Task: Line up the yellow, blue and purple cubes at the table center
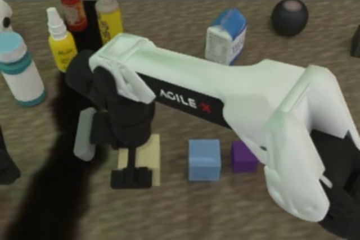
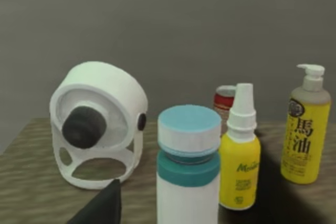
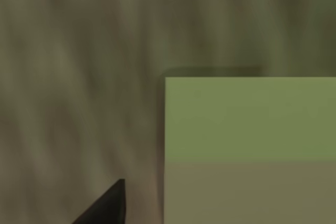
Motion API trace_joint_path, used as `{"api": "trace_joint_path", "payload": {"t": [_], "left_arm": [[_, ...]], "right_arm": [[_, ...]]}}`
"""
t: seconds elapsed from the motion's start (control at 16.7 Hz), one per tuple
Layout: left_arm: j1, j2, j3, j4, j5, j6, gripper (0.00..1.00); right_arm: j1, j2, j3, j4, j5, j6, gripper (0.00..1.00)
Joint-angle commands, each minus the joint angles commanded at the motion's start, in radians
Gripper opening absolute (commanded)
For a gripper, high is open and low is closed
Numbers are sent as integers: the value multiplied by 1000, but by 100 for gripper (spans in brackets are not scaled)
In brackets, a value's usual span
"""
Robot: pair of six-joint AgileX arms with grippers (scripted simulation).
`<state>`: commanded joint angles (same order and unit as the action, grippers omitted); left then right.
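Reaching across from the top view's right edge, the white AgileX right arm (image 1: 242,105) fills the middle of that picture, and its right gripper (image 1: 131,175) hangs directly over the yellow cube (image 1: 153,158). How far its fingers are spread, I cannot tell. Only the cube's edges show beside the black wrist; the right wrist view sees its pale top face (image 3: 247,145) close up, with one dark fingertip (image 3: 107,205) off to the side above the table (image 3: 73,77).

Taking the blue cube (image 1: 203,159) as the landmark: the yellow cube sits near it toward the table's left, the purple cube (image 1: 243,156) just beside it on the other side, apart from it. All three rest in a row on the table (image 1: 185,212).

Well behind the blue cube stands a milk carton (image 1: 226,36), with a black ball (image 1: 289,17) further right. Far left and behind it are two yellow bottles (image 1: 61,43), a red-capped jar (image 1: 73,8) and a white bottle with a teal cap (image 1: 21,68).

Only a dark tip of the left gripper (image 2: 102,208) shows, before that teal-capped bottle (image 2: 188,171); its spread cannot be told either.
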<state>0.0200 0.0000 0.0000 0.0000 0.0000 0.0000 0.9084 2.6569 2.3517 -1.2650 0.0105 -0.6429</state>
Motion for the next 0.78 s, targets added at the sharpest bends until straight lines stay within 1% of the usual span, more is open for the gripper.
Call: {"api": "trace_joint_path", "payload": {"t": [0.18, 0.6, 0.78], "left_arm": [[0, 0, 0, 0, 0, 0, 100], [0, 0, 0, 0, 0, 0, 100], [0, 0, 0, 0, 0, 0, 100]], "right_arm": [[4, 23, 71, -64, -1, -2, 100], [10, 96, 430, -329, 0, -3, 100], [9, 104, 484, -379, 2, 0, 100]]}}
